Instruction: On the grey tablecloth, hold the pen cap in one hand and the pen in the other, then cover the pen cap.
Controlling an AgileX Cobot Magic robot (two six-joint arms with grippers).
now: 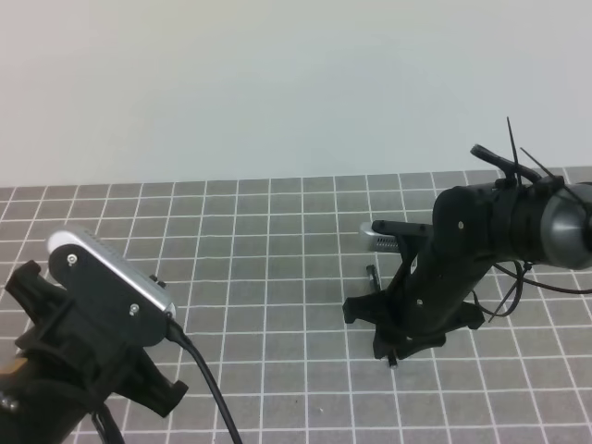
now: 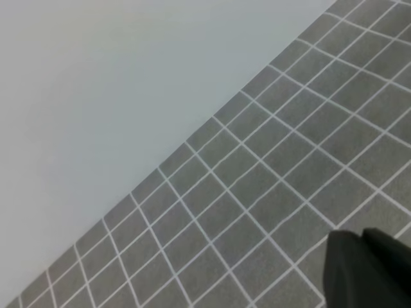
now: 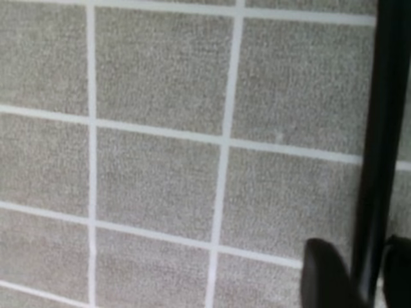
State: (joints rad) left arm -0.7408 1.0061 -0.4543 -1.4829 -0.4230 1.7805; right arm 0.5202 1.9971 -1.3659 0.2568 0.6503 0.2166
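Observation:
The pen (image 1: 372, 276) lies on the grey tablecloth (image 1: 268, 277), and most of it is hidden under my right gripper (image 1: 396, 348), which reaches down onto it. A small dark tip pokes out below the gripper. In the right wrist view the pen (image 3: 379, 128) is a straight black stick, and both fingertips (image 3: 324, 276) press against its sides, so the right gripper (image 3: 367, 273) is shut on it. The pen cap shows as a separate thing in no view. My left gripper (image 2: 361, 260) is a dark shape low at the right, shut, with nothing seen in it.
The left arm with its silver-topped wrist camera (image 1: 111, 277) fills the lower left corner, with a black cable trailing down. The cloth's far edge meets a plain pale wall (image 1: 277, 83). Cable ties and wires stick out of the right arm (image 1: 518, 157).

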